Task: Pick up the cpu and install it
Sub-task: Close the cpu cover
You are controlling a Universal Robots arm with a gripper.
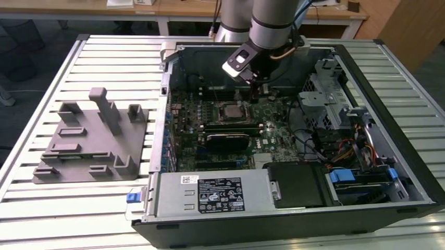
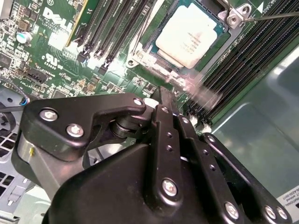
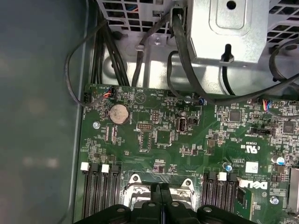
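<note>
One cpu (image 2: 189, 35), silver-topped, seated in the socket (image 2: 215, 49) inside one open computer case (image 1: 278, 229). One gripper (image 2: 163, 93), jaws clenched empty, near the socket. One grey tray (image 1: 83, 140) on the bench (image 1: 70, 219) outside the case. One large printed label (image 1: 221, 195) within.

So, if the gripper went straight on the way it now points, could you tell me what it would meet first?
Probably the cpu seated in the socket, or the rim beside it. The gripper, shut, aims about there, though depth is unclear.
</note>
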